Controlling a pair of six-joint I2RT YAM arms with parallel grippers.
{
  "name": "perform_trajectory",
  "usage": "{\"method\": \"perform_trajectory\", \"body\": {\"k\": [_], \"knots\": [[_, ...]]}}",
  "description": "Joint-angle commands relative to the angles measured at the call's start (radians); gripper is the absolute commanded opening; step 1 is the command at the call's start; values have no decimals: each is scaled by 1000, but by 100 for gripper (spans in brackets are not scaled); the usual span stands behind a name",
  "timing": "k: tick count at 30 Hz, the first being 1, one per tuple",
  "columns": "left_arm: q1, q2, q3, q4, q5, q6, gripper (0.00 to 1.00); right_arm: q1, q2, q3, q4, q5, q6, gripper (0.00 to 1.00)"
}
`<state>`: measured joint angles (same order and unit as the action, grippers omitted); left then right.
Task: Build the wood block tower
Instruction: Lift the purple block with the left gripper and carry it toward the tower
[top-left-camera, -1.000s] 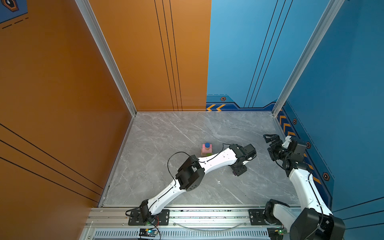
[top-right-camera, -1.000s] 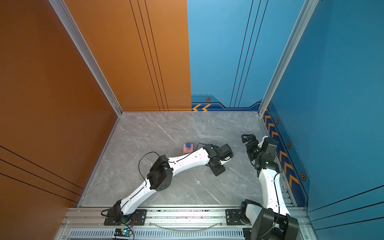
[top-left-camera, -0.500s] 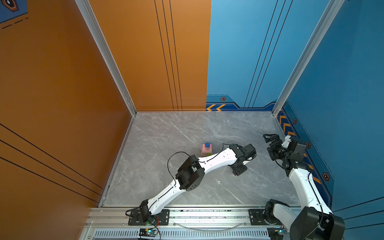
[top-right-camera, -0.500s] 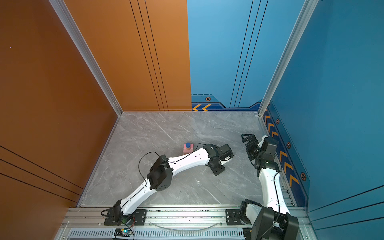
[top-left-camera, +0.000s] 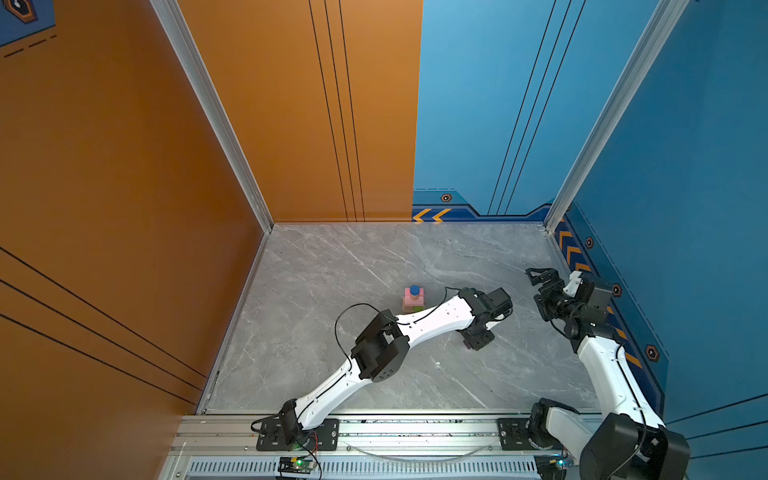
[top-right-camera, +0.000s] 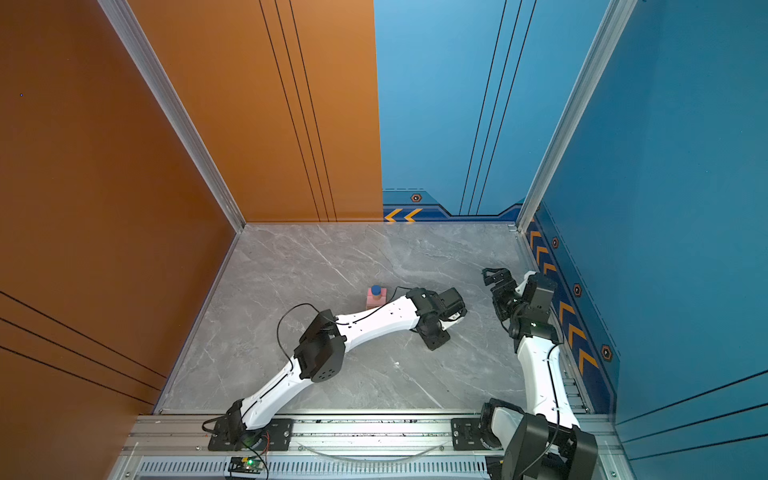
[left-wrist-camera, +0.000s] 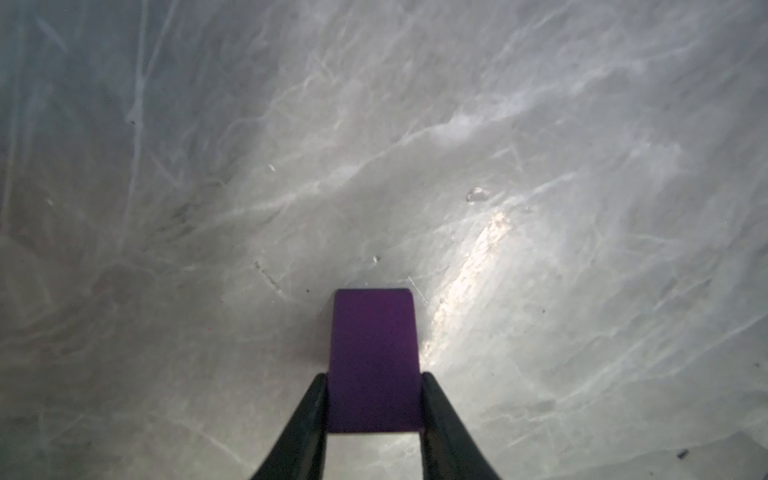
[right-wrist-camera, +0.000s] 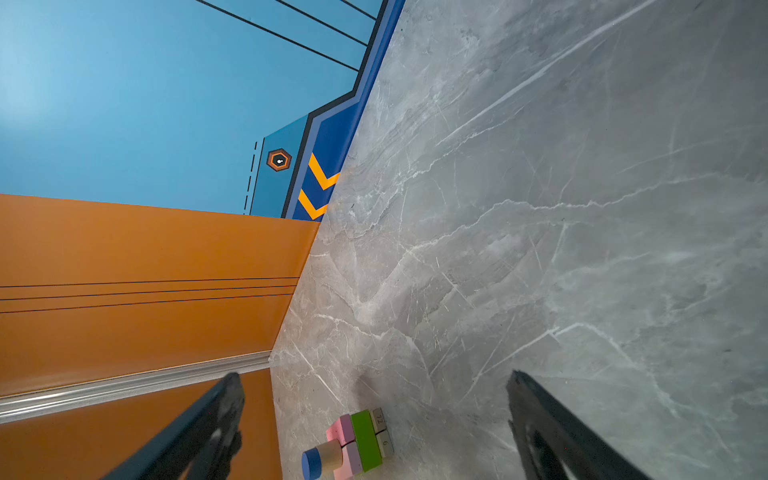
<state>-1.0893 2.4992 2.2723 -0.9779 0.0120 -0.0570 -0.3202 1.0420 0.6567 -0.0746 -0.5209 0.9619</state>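
Nothing in the top views has visibly shifted since a second ago: both arms and the stack sit as they did. In both top views the wood block tower (top-left-camera: 413, 300) stands on the grey marble table (top-left-camera: 324, 282), blue cylinder (top-left-camera: 414, 289) uppermost, just behind the left forearm. The left gripper (top-left-camera: 478, 341) is down at the table, well to the right of the tower. The right gripper (top-left-camera: 540, 276) hangs raised near the blue wall, apart from everything.

From the left wrist, the purple peaked block (left-wrist-camera: 374, 357) lies on the marble with black fingers (left-wrist-camera: 309, 411) pressed to its two flanks, so the jaws stand narrow, closed on it. They grip only the block's near end. My judgement: make sure the contact is firm and even, then rise straight up so the block cannot pivot.

From the right wrist, the right gripper's fingers (right-wrist-camera: 216, 415) stand wide and empty. The tower shows tan pieces at its base, then a lime-green bar (right-wrist-camera: 365, 440), pink slabs (right-wrist-camera: 345, 428), a tan cylinder (right-wrist-camera: 331, 455) and the blue cylinder. The carry should probably come in from above, lower the purple piece level onto that small blue top, and let go only once it rests flat.
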Motion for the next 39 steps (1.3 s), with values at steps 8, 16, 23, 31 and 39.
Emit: {"method": "perform_trajectory", "body": {"k": [8, 16, 23, 31, 39], "knots": [[-4, -43, -10, -5, -6, 1, 23, -3, 4, -13, 18, -14, 7, 100], [-4, -62, -16, -5, -10, 10, 1, -2, 6, -14, 21, -14, 6, 100], [-4, -118, -34, -5, -12, 32, 0, 1, 10, -11, 25, -21, 8, 100], [-4, -199, -81, -7, -15, 71, 0, 18, 29, -2, 32, -22, 11, 100], [-1, -263, -91, -79, -3, 129, 0, 33, 59, 10, 34, -22, 11, 100]]}}
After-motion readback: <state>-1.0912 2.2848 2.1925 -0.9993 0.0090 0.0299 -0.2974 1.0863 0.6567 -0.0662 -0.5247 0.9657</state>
